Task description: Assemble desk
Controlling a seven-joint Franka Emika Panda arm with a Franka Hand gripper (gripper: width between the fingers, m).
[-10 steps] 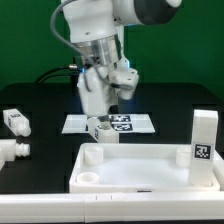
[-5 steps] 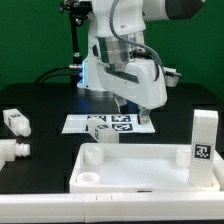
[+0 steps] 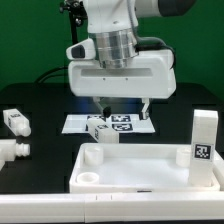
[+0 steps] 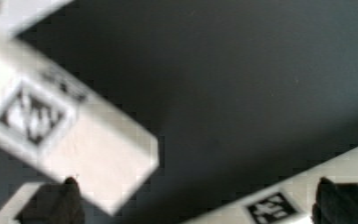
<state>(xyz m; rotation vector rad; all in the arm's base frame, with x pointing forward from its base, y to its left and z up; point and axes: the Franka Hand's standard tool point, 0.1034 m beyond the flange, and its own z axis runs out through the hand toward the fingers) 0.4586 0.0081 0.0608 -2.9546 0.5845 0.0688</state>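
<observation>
Two-finger gripper (image 3: 125,106), just swung square-on, is hovering behind the white rimmed plastic desk top (image 3: 140,172), jaws wide, empty; likely lining up on white square-post leg (image 3: 98,129) there.

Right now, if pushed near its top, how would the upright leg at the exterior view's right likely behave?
The upright leg is a tall, narrow post, so it would probably tip, unless it is seated in the desk top, which I cannot tell. It looks like solid white plastic: likely stiff. Square faces mean it should not roll.
</observation>
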